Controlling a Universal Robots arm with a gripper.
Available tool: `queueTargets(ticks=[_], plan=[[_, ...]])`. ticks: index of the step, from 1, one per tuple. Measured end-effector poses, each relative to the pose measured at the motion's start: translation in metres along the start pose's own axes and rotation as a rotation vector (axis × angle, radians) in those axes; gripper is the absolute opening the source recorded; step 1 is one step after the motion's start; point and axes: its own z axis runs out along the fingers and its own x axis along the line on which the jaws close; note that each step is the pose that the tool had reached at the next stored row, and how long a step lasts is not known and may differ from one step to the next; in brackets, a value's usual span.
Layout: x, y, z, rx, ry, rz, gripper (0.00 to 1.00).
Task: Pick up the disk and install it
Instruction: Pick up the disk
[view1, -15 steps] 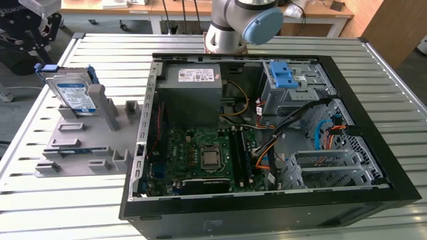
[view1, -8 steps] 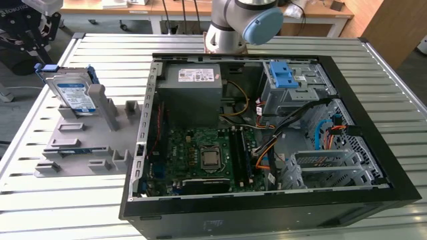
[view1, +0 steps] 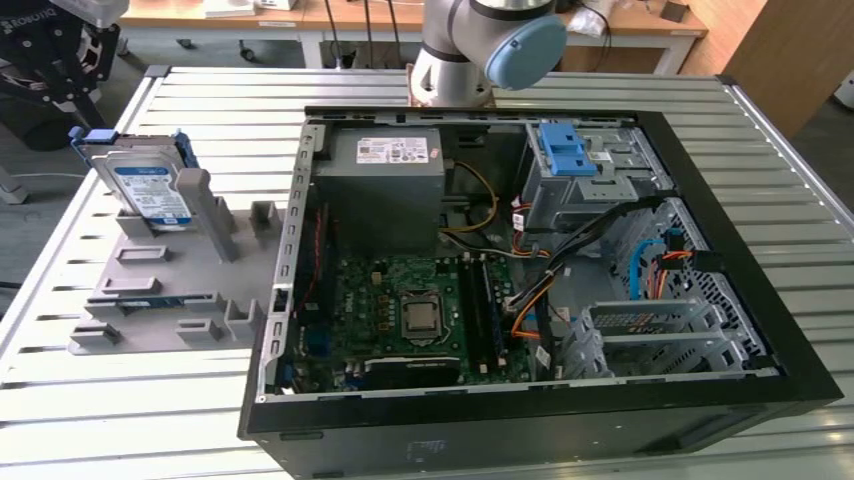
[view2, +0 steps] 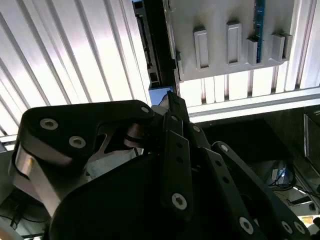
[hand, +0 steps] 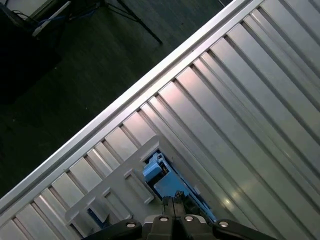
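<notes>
Slatted bench, carrying all parts. The open case lies on its side at the centre, so its interior faces upward and is reachable from above. A grey rack sits just beside the case, on the exterior view's left. Its slots hold parts on edge, presumably so that a free edge is exposed for gripping. The disk stands in the rack's far end, label towards the camera, leaning back slightly in its blue frame. It is not yet picked up and sits outside the case. In the first wrist view the hand has its tips together with nothing between them. It is poised above the rack's end, near blue plastic.
</notes>
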Motion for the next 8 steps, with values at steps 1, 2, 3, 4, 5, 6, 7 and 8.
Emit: queueTargets(ticks=[1, 2, 3, 4, 5, 6, 7, 8], plan=[[0.0000, 0.0000, 0.0000, -0.0001, 0.0004, -0.010, 0.11], [0.0000, 0.0000, 0.0000, -0.0001, 0.0008, -0.021, 0.11], [0.0000, 0.0000, 0.0000, -0.0002, 0.0012, -0.031, 0.11], [0.0000, 0.0000, 0.0000, -0.0003, 0.0016, -0.043, 0.11], [0.0000, 0.0000, 0.0000, -0.0004, 0.0020, -0.053, 0.11], [0.0000, 0.0000, 0.0000, -0.0005, 0.0024, -0.064, 0.11], [0.0000, 0.0000, 0.0001, -0.0005, 0.0027, -0.074, 0.11], [0.0000, 0.0000, 0.0001, -0.0006, 0.0031, -0.085, 0.11]])
